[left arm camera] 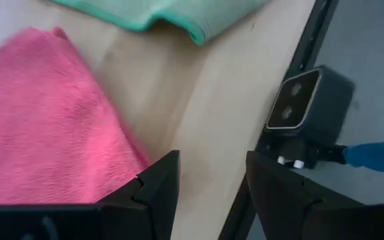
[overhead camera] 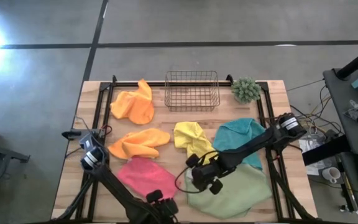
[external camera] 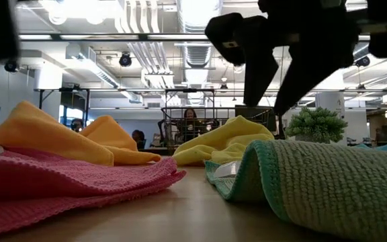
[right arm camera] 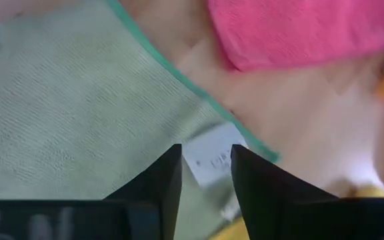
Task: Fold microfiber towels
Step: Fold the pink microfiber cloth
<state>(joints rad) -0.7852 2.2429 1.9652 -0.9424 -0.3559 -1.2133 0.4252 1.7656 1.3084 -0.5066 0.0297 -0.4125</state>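
Six microfiber towels lie crumpled on the wooden table: two orange (overhead camera: 135,102) (overhead camera: 138,143), a yellow (overhead camera: 190,137), a teal (overhead camera: 241,137), a pink (overhead camera: 145,174) and a larger light green (overhead camera: 235,190). My right gripper (overhead camera: 207,180) hangs open above the light green towel's left corner, its fingers on either side of the white tag (right arm camera: 212,157) as the right wrist view shows it. In the low view it hangs clear above the cloth (external camera: 264,104). My left gripper (overhead camera: 160,204) stands open over bare wood (left arm camera: 212,160) by the pink towel's near edge (left arm camera: 39,127).
A wire basket (overhead camera: 192,90) and a small green plant (overhead camera: 246,90) stand at the far edge. A small camera (left arm camera: 305,110) sits on the black rail at the near edge, close to my left gripper. Bare wood shows between the pink and light green towels.
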